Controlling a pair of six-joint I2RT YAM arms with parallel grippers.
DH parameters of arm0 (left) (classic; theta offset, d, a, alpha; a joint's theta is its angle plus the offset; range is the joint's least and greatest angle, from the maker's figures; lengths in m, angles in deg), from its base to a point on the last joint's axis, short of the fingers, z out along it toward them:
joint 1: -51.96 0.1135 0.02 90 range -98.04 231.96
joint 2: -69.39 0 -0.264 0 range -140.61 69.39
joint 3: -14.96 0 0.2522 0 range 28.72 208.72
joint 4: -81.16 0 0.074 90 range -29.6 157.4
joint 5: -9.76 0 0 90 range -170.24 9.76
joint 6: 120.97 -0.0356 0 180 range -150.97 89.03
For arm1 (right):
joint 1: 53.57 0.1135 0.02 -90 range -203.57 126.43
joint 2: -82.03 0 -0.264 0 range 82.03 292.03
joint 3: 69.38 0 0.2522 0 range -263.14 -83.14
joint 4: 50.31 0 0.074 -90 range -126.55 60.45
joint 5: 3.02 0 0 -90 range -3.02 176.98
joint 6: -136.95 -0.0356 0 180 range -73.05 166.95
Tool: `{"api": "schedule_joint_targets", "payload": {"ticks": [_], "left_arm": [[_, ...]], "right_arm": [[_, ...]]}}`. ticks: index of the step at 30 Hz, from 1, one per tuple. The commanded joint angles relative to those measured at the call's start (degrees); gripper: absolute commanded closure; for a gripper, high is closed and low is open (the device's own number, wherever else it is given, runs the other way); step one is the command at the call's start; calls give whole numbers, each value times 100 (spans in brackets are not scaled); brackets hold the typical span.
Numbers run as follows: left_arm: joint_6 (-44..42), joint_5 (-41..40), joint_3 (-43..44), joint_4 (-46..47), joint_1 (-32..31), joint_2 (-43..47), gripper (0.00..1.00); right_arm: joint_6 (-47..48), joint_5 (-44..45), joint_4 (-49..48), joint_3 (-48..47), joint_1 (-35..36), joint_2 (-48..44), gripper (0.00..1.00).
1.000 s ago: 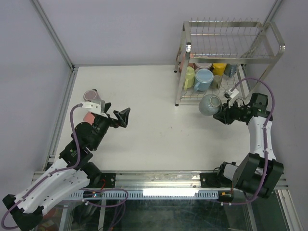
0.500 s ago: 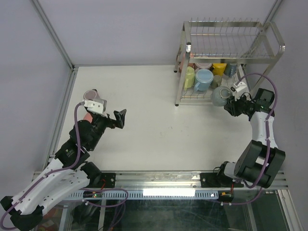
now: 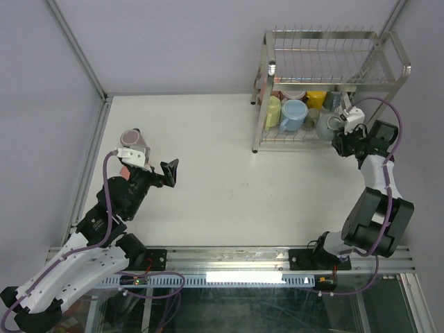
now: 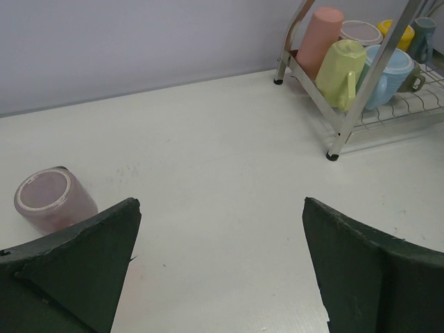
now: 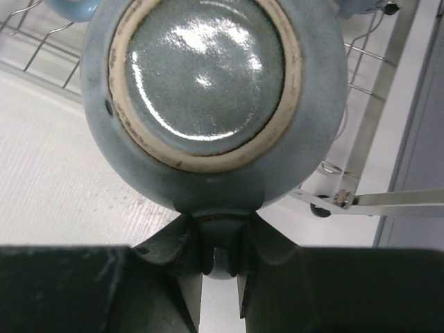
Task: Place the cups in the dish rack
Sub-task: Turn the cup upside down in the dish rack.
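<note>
The right pincer (image 3: pixel 338 133) (image 5: pixel 220 244) is closed narrowly on the handle of a grey-blue mug (image 3: pixel 325 127) (image 5: pixel 208 90), its two dark fingers (image 5: pixel 173 257) pressed against either side of that handle. From the wrist view the mug is turned so that a glossy round face ringed in cream looks straight at the camera, with the handle pointing down into the grip. From above, the mug sits at the right end of the lower shelf of the rack (image 3: pixel 392 80) (image 5: pixel 368 132), just beside the cups already there; whether it rests on the wires or hangs just over them cannot be told. On that shelf a pink tumbler (image 4: pixel 319 38) stands at the left end, then a yellow-green mug (image 3: pixel 272 111) (image 4: pixel 340 62), a light blue mug (image 3: pixel 293 114) (image 4: pixel 388 66) and, behind them, a yellow cup (image 3: pixel 316 98) (image 4: pixel 397 31). The rack's upper shelf carries no cup. The left pincer (image 3: pixel 168 170) (image 4: pixel 220 208) is spread fully wide and holds nothing, hovering over the white surface (image 3: pixel 208 139) (image 4: pixel 222 139) on the left, well apart from the rack (image 4: pixel 361 104). Near it a mauve cup (image 3: pixel 130 137) (image 4: pixel 47 201) lies on its side on the surface, mouth towards the left wrist camera, close to the pincer's left finger but not touching it.
</note>
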Motion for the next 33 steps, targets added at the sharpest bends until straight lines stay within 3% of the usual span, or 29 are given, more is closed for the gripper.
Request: {"api": "schedule_joint_targets", "payload": {"ticks": [1,11,12,13,25,33], "left_arm": [[-126,-116,-10,53,-34,54,1],[-126,-149,-33,53,-36,59,1],[-126,-151,-29,53,-36,59,1],[-127,-151,-32,50,-36,59,1],[-126,-182,-36,46,-36,70,1],[-125,-208,-36,27,-30,85,1]], "right_arm": [[-438,87,-1432,-406,-29,22,100],[-718,181,-2722,-90,27,381,100],[-1464,485,-2807,-76,43,428,100],[-1636,571,-2900,-69,62,472,100],[-2389,1613,-4246,386,435,817,100],[-2801,1887,-4515,245,452,1145,100]]}}
